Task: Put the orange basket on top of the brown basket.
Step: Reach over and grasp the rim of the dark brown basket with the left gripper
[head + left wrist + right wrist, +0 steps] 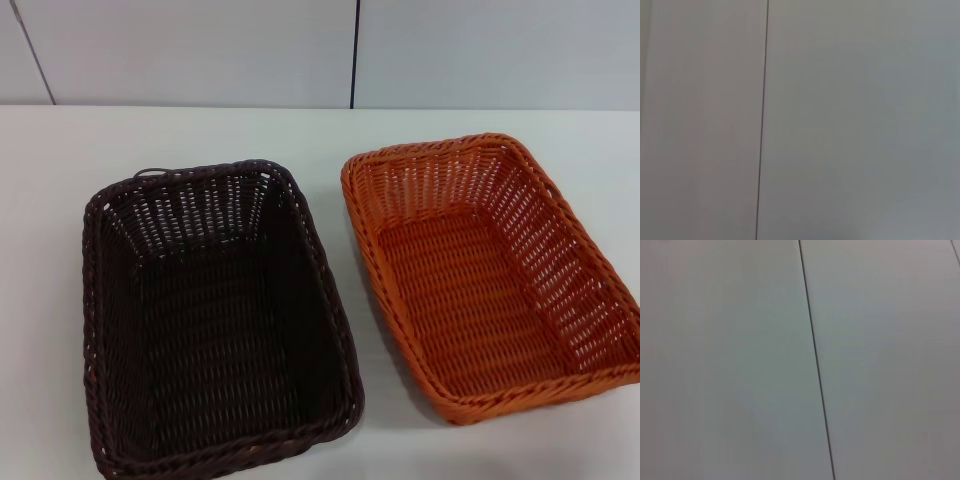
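Observation:
The orange basket (490,275) sits on the white table at the right in the head view, empty and upright. The brown basket (215,320) sits to its left, empty and upright, with a small gap between them. Neither gripper nor arm shows in the head view. Both wrist views show only plain pale wall panels with a dark seam, no fingers and no basket.
The white table (200,135) runs back to a pale panelled wall (300,50) with a dark vertical seam. The brown basket's near end reaches the picture's bottom edge. The orange basket's right rim reaches the right edge.

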